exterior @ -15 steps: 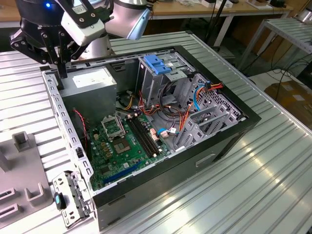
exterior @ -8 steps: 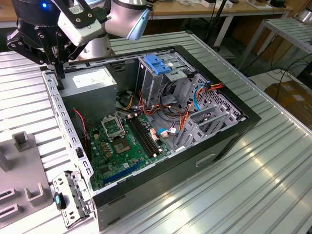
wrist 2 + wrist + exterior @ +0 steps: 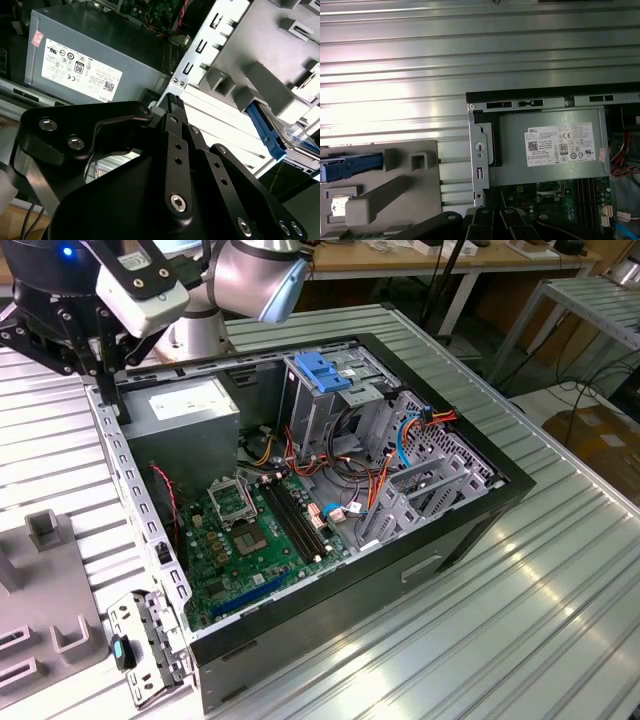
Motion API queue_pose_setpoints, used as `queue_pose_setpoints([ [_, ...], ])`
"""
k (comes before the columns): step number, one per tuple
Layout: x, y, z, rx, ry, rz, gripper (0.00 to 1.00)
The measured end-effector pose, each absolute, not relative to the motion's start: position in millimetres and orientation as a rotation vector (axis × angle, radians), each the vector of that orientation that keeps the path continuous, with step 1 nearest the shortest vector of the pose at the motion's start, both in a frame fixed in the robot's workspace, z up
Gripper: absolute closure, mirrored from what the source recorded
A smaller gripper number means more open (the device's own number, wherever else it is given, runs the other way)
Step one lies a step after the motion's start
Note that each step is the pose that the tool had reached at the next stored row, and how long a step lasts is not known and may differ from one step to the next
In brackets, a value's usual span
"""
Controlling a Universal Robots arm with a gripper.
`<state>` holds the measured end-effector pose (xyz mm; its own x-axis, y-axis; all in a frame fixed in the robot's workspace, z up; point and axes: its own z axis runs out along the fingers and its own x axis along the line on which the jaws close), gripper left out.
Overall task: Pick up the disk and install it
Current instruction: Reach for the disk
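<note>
claw together and empty, at ten o'clock of the open computer case in the exterior view; disk rests on grey fixture

One white label is fixed to the broad face of the grey metal box inside the open computer case. In both wrist views it carries rows of fine print, a square code and a group of certification symbols, none of them clear enough to read with confidence. A small pink sticker with faint print sits near one corner of the same box, and in the exterior view the label shows as a pale rectangle with no readable characters.
</note>
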<state>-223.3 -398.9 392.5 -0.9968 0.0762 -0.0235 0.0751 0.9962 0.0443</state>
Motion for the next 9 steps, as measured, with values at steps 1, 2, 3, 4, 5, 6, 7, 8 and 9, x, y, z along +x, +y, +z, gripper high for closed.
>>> queue_pose_setpoints([
  [1,-225.1,-398.9,392.5,0.118,3.113,0.068,0.89],
  [2,-226.9,-398.9,392.5,0.118,3.113,0.068,0.89],
  [3,-228.3,-398.9,392.5,0.118,3.114,0.068,0.89],
  [4,-230.5,-398.9,392.5,0.118,3.114,0.068,0.89],
  [5,-232.0,-398.9,392.5,0.118,3.114,0.068,0.89],
  [6,-233.7,-398.9,392.4,0.118,3.113,0.068,0.89],
  [7,-235.4,-398.9,392.4,0.118,3.113,0.068,0.89],
  [8,-239.0,-398.7,392.4,0.118,3.113,0.068,0.89],
  [9,-241.4,-398.2,392.4,0.118,3.113,0.068,0.89],
])
